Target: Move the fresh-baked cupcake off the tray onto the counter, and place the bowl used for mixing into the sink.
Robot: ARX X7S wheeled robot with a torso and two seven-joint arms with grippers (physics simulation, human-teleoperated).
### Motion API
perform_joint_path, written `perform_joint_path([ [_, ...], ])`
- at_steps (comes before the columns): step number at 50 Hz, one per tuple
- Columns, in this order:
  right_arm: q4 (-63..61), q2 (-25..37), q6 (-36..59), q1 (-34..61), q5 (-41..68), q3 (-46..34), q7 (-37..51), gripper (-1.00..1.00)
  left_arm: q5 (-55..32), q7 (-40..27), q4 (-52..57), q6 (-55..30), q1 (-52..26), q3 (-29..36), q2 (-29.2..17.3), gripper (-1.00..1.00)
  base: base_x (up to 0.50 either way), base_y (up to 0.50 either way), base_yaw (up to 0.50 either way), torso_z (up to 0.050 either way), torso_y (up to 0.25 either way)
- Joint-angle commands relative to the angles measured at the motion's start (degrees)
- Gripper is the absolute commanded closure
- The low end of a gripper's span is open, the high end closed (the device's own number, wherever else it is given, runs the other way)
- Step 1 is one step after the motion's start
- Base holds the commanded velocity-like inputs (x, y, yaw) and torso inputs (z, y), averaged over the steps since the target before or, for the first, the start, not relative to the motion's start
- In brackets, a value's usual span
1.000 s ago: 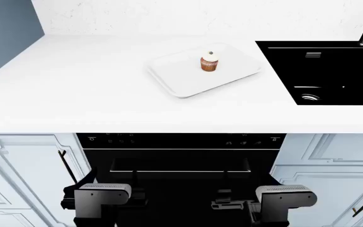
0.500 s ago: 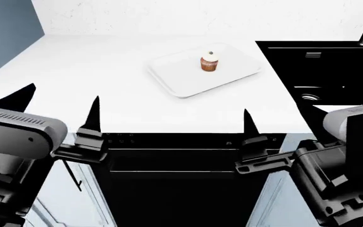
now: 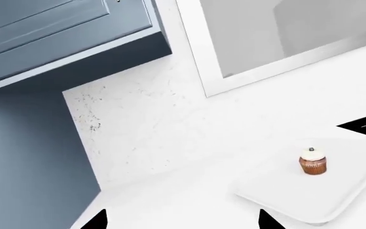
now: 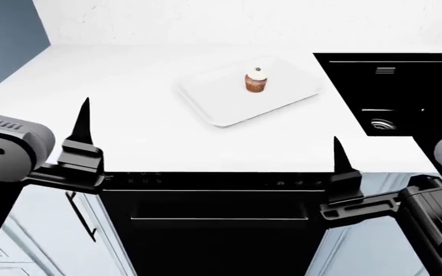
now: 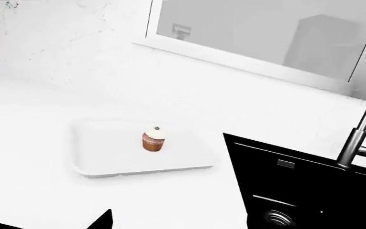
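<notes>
Both my grippers hang at the near edge of the counter point(image 4: 129, 121), holding nothing. On my left gripper point(image 4: 33, 100) I see one dark finger point(image 4: 83, 123) standing upright over the counter's front edge and the tip of the other at the head view's left border, so its jaws stand wide apart. Of my right gripper point(image 4: 374, 161) only one upright finger point(image 4: 338, 155) shows in the head view, but the right wrist view shows two dark tips well apart, so it stands wide open.

Well ahead of both grippers, the tray point(image 4: 229, 106) lies flat on the counter, turned at an angle to the counter's edge. On it the cupcake point(image 4: 256, 80) stands upright toward the tray's far side, apart from the rim. The sink point(image 4: 405, 98) is set into the counter to my right, just beside the tray, with a round drain point(image 4: 380, 123) in its near basin and the grey faucet point(image 5: 360, 131) rising behind it. Below the counter, between my arms, is a dark oven front point(image 4: 213, 224). I cannot see the bowl in any view.
</notes>
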Motion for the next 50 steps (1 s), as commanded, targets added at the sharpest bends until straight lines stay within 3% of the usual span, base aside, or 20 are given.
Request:
perform_joint_path([
  [1,0.34,0.03,1.60,1.41,1.26,-0.05,1.27,-1.00,-1.90,-1.30,0.07,-1.00,-2.13,0.85,-0.56,-1.00,0.27,0.00,0.00,0.000,0.000],
  [50,0.36,-2.29,4.01,3.06,1.09,-2.18,1.33,-1.00,-0.87,-0.58,-0.72,-0.74,-0.84,0.22,-0.21,-1.00,0.27,0.00,0.00,0.000,0.001],
])
